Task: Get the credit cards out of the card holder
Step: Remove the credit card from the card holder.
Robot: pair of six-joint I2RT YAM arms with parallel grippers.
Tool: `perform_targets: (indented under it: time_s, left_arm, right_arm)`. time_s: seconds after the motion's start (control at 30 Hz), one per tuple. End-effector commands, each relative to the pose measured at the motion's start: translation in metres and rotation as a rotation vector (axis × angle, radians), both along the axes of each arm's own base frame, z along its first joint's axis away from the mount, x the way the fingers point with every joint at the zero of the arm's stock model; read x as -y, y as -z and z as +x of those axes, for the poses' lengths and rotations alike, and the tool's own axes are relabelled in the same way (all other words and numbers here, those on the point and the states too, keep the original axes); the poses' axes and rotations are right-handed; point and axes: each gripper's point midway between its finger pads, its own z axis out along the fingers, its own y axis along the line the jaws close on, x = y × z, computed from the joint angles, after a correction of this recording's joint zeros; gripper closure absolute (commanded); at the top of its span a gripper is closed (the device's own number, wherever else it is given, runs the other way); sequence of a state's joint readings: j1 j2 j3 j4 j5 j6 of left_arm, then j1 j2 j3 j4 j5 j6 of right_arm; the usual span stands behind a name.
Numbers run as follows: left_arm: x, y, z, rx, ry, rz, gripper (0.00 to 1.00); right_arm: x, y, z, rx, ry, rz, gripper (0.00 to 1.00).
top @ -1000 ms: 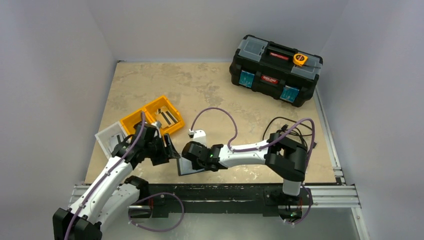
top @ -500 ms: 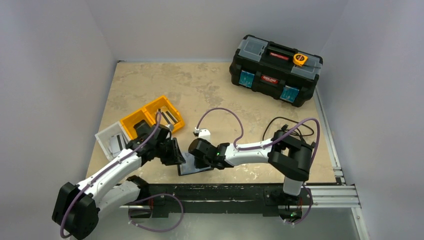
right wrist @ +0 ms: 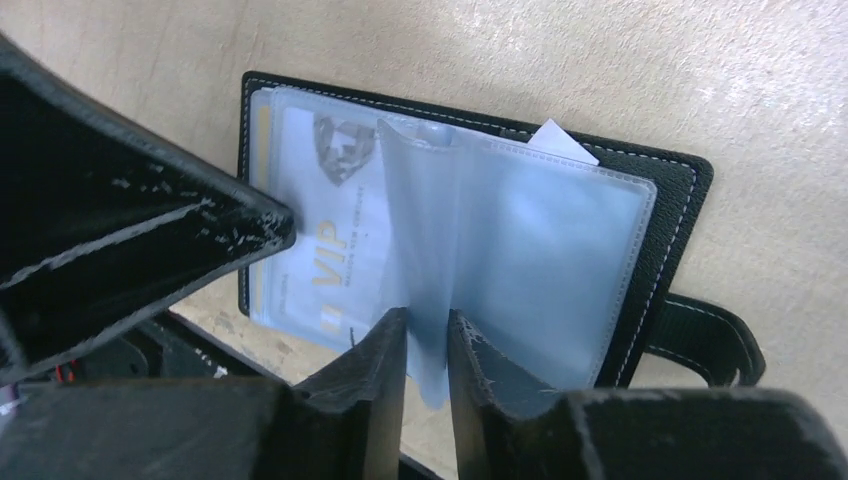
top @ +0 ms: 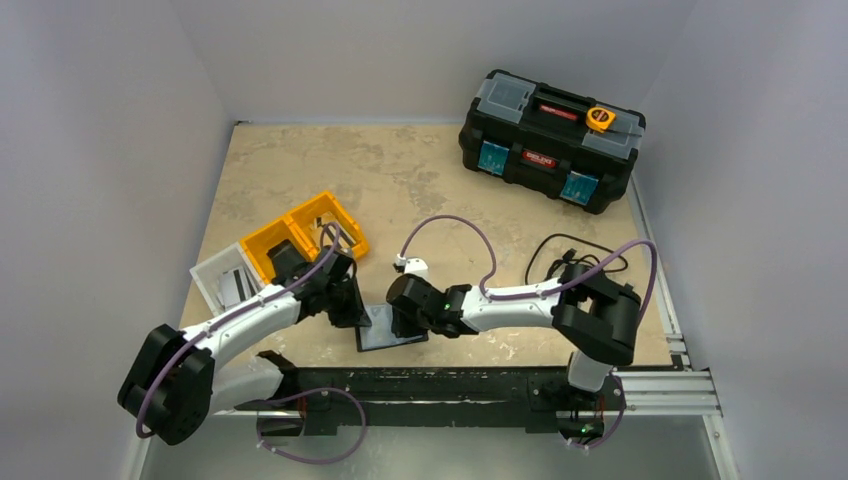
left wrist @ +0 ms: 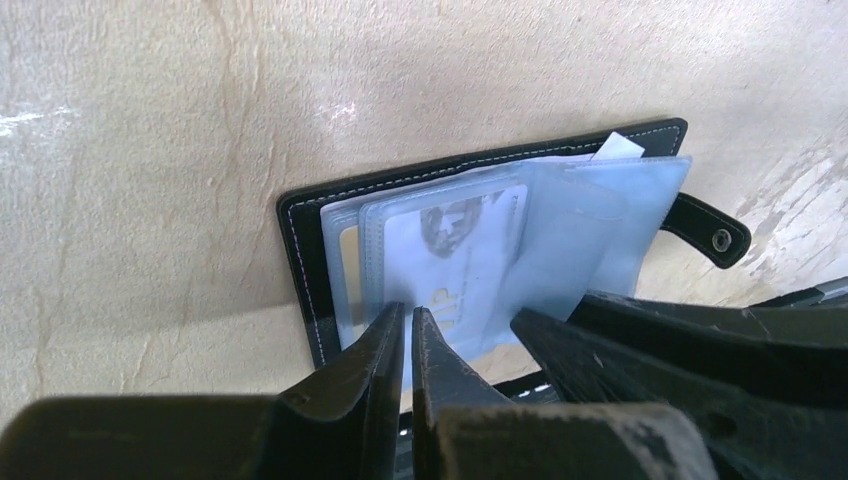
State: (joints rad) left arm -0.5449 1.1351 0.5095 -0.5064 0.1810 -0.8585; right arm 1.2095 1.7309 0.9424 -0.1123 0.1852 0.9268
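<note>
The black card holder [top: 385,337] lies open near the table's front edge, its stitched rim [left wrist: 300,250] and snap strap [right wrist: 705,340] showing. A pale blue credit card marked VIP [left wrist: 450,250] [right wrist: 330,230] sits inside a clear sleeve, and a yellowish card edge [left wrist: 348,270] lies behind it. My left gripper [top: 350,306] [left wrist: 408,312] is shut, its tips down on the VIP card's near edge. My right gripper [top: 406,318] [right wrist: 428,318] stands slightly open, with a raised clear sleeve leaf [right wrist: 420,220] between its fingers.
Two joined orange bins [top: 310,235] and a white bin [top: 222,280] sit left of the holder. A big black toolbox [top: 550,140] stands at the back right. A white paper slip [right wrist: 560,140] pokes out of the holder's far edge. Cables [top: 580,255] lie by the right arm.
My left arm swung right onto the holder and its jaws closed. The right gripper shifted a little right and its jaws eased apart around the sleeve leaf.
</note>
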Motion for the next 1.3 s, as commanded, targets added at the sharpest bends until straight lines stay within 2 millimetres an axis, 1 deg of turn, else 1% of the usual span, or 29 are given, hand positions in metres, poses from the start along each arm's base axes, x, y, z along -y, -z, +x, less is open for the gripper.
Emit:
perform_targets:
  time_s: [0.0,0.07,0.2,0.47,0.67,0.87,1.0,1.07,1.2,1.27]
  left_arm:
    - [-0.007,0.008,0.008,0.033,-0.034,0.051,0.94]
    - [-0.009,0.01,0.007,0.03,-0.034,0.067,0.94]
    - [-0.01,0.007,0.007,0.04,-0.018,0.087,0.94]
    - [0.003,-0.016,0.014,0.092,0.043,0.106,0.94]
    - [0.029,-0.029,0.016,0.115,0.111,0.079,0.94]
    - [0.06,-0.037,0.02,0.128,0.145,0.002,0.93]
    - [0.083,-0.033,0.022,0.092,0.154,-0.074,0.89]
    - [0.092,-0.027,0.023,0.066,0.154,-0.1,0.87]
    - [0.1,-0.011,0.023,0.018,0.152,-0.109,0.86]
    - [0.102,-0.007,0.023,0.008,0.154,-0.111,0.85]
  right_arm:
    - [0.005,-0.024,-0.003,0.012,-0.019,0.018,0.76]
    - [0.005,-0.032,-0.001,0.022,-0.017,0.025,0.74]
    - [0.006,-0.04,0.001,0.034,-0.012,0.023,0.74]
    - [0.009,-0.062,0.003,0.06,0.002,0.055,0.73]
    - [0.017,-0.078,0.006,0.091,0.025,0.069,0.72]
    - [0.032,-0.086,0.007,0.106,0.058,0.065,0.72]
    - [0.049,-0.091,0.008,0.12,0.102,0.053,0.72]
    - [0.056,-0.093,0.008,0.126,0.117,0.054,0.72]
    - [0.061,-0.094,0.006,0.123,0.128,0.058,0.72]
    - [0.061,-0.092,0.006,0.119,0.129,0.054,0.72]
